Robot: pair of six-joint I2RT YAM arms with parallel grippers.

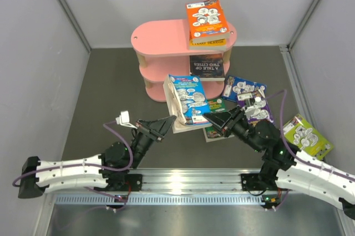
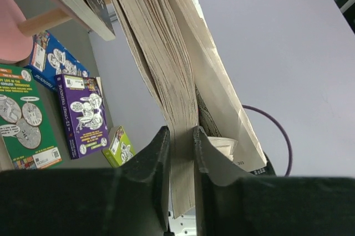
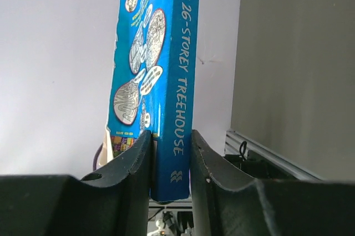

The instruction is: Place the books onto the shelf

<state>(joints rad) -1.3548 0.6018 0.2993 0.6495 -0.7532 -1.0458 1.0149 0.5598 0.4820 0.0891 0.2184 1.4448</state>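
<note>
Tabletop (image 1: 111, 92) is dark grey and walled on three sides, with the pink shelf (image 1: 161, 39) standing at the far middle. Roughly a third of the job looks done. On the top board the orange book (image 1: 207, 17) lies flat on a yellow-spined book (image 1: 208, 41), both at the right end. A dark book (image 1: 207, 65) lies on the middle board below them. The lowest board is mostly hidden, so I cannot tell whether it holds anything.

One blue book (image 1: 187, 98) is in the air just in front of the shelf, held from both sides. The left pincer (image 2: 181, 136) is pressed together on the edge of its page block, where some leaves splay off to one side. The right pincer (image 3: 170, 142) pinches the spine near its lower end.

Four books are left on the tabletop, three of them to the right of the shelf's foot. A green book (image 1: 215, 104) lies directly under the held one. A navy book (image 1: 244, 88) sits near the shelf, with a purple book (image 1: 266, 115) overlapping it. A lime book (image 1: 307, 136) lies well apart by the right wall.

The left halves of the top and middle boards are bare, so the blue book has room to land there. The right arm and its cable cross over the purple book, which may hamper picking it up. The loose leaves could also catch on a board edge.
</note>
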